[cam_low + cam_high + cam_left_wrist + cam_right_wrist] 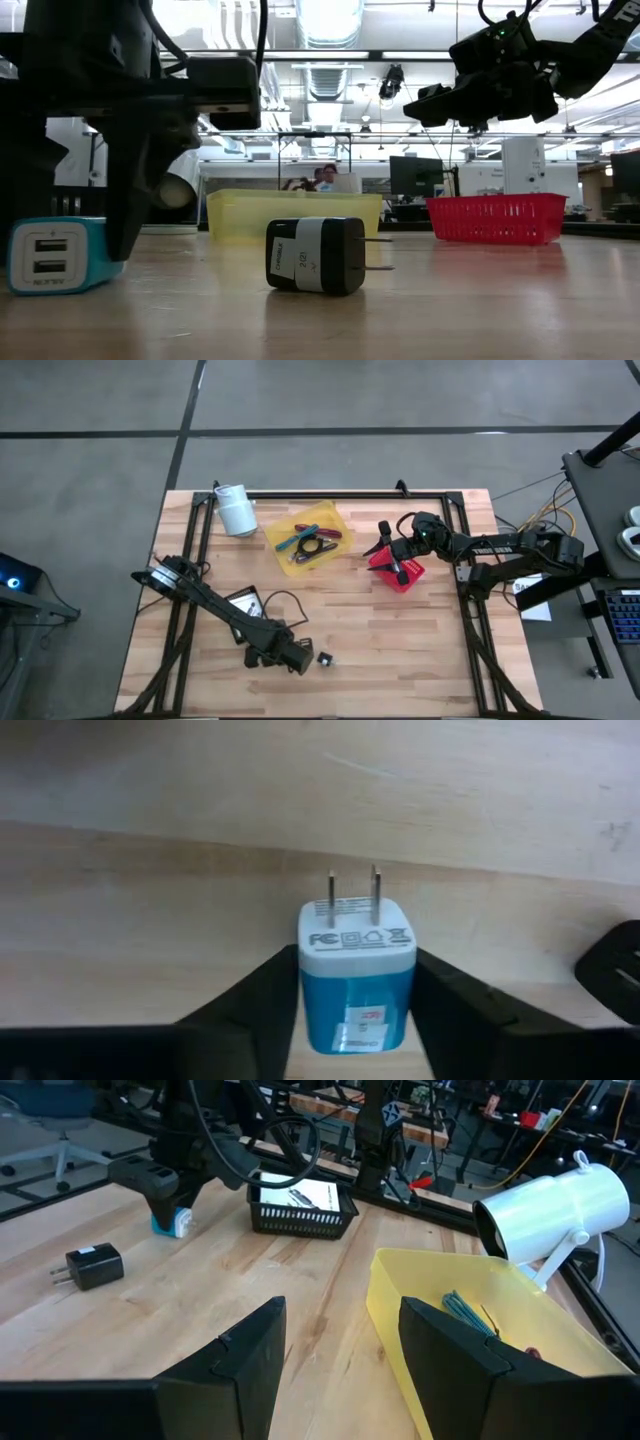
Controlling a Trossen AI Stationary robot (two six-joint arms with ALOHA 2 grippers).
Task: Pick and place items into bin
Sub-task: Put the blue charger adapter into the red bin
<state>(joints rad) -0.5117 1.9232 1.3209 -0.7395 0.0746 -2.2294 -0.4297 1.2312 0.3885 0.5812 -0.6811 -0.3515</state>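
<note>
At the table's near edge, about 6 o'clock, the left gripper (357, 995) is lowered to the wood, and a blue charger (356, 980) is framed between its two fingers, prongs pointing away; a firm grip cannot be told. A black charger (325, 658) is seen beside it. Farther, at 2 o'clock, the right gripper (335, 1355) is held open over the red bin (397, 573).

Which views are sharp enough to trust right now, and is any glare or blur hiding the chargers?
Left wrist view: blue charger sharp between the fingers, the table beyond soft. Low view: black charger crisp, bright ceiling lights leave the left arm a dark silhouette. High view: evenly lit, chargers tiny. Right wrist view: clear, no glare.
</note>
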